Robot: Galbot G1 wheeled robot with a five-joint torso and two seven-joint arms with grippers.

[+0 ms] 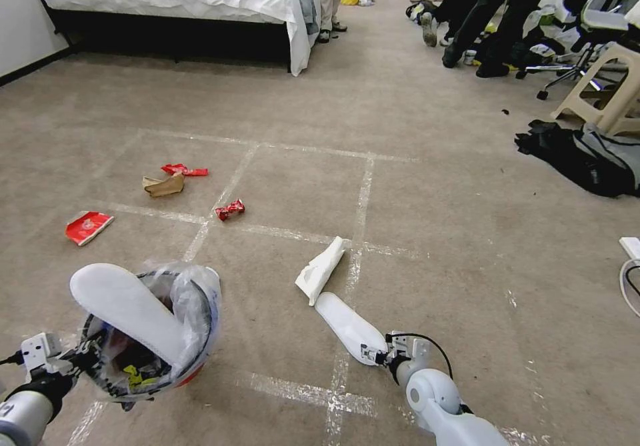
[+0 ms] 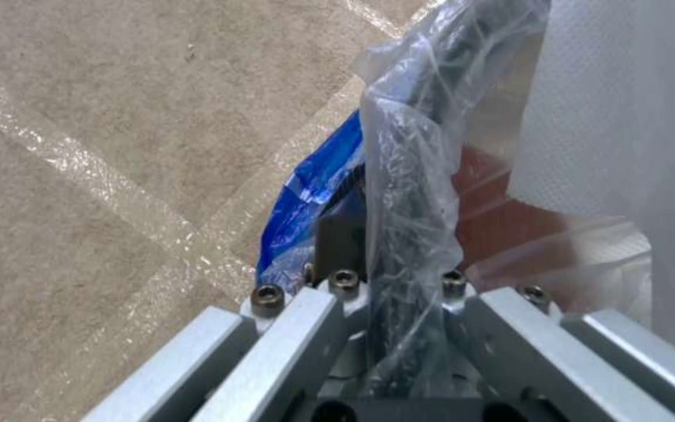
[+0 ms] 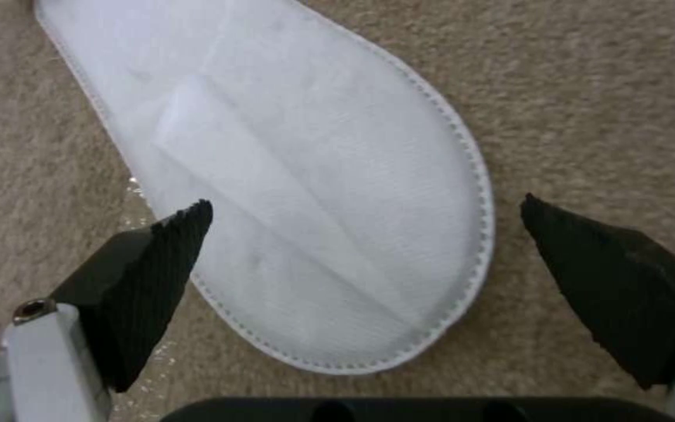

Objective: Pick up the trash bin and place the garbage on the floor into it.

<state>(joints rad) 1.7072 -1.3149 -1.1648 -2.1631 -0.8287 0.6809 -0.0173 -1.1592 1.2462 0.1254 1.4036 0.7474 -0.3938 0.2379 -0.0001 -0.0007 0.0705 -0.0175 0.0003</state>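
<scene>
Meanwhile right end effector [image 3: 365,252] wide over slipper [image 3: 290,193]; left end effector [image 2: 400,305] gripping trash bin [image 1: 200,339]

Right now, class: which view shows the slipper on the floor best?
The right wrist view: the slipper lies flat between the open right gripper fingers. The head view shows it smaller, at the gripper.

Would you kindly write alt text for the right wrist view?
The right gripper hangs open just above the rounded end of a white slipper, one dark ridged fingertip on each side. The slipper lies flat on the beige carpet.
</scene>
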